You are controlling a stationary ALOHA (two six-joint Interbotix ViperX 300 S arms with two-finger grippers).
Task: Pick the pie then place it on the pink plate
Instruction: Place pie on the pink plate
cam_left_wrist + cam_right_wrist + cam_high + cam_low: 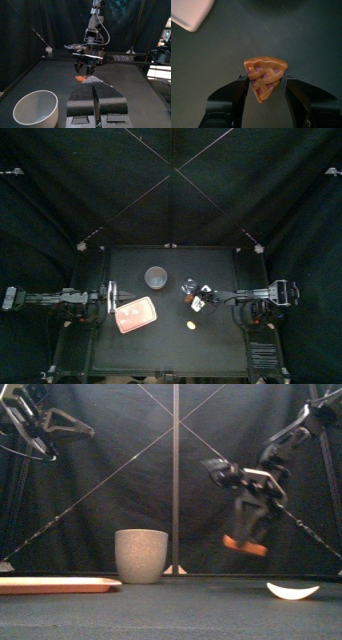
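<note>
Gripping pie [263, 70] by both side edges, R claw [266, 80] clenched on it, mid-air above desk [201, 353], well apart from pink plate [134, 314]; prob. light, stiff, smooth plastic, so squeeze mid-slice; L claw [94, 86] closed, empty.

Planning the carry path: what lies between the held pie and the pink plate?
Bare table, as the top view shows. The grey cup stands further back; only in the front view does it seem between pie and plate.
</note>
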